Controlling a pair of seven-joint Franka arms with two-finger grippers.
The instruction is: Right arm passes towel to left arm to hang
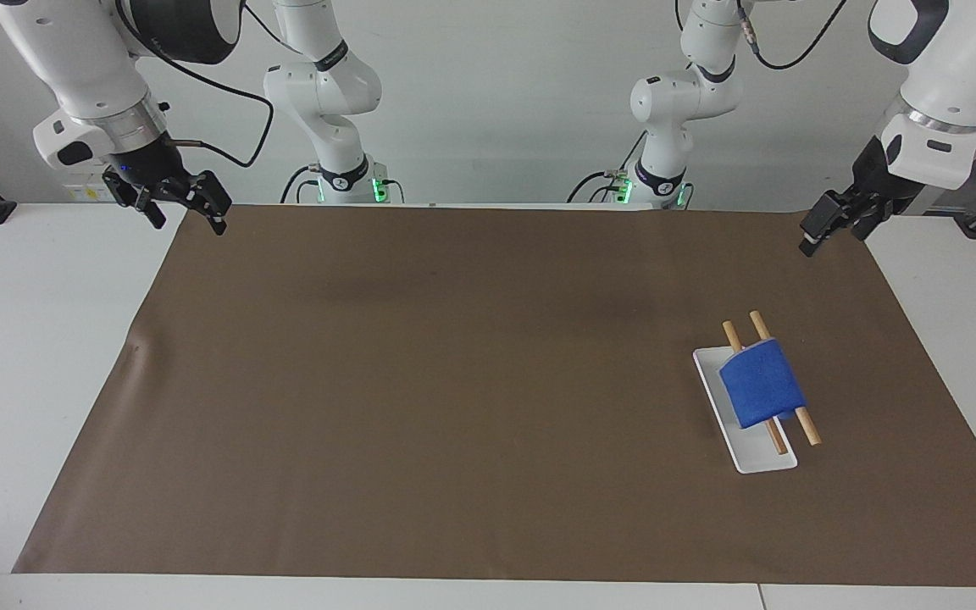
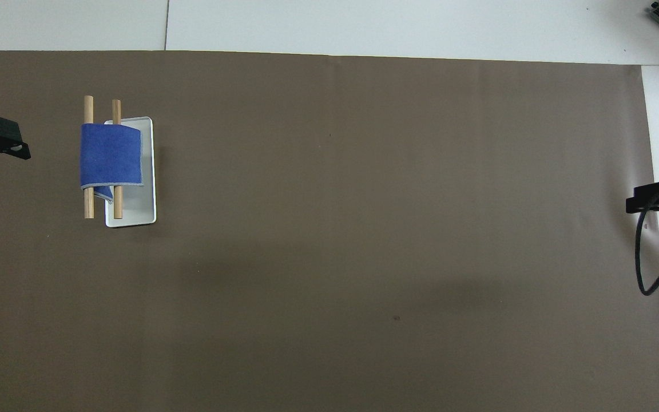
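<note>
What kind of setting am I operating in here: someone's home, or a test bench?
Most likely a lab test bench: a white table covered by a plain brown mat, two more robot arms mounted along its edge, and one small rack with a blue towel draped over its wooden rods.
</note>
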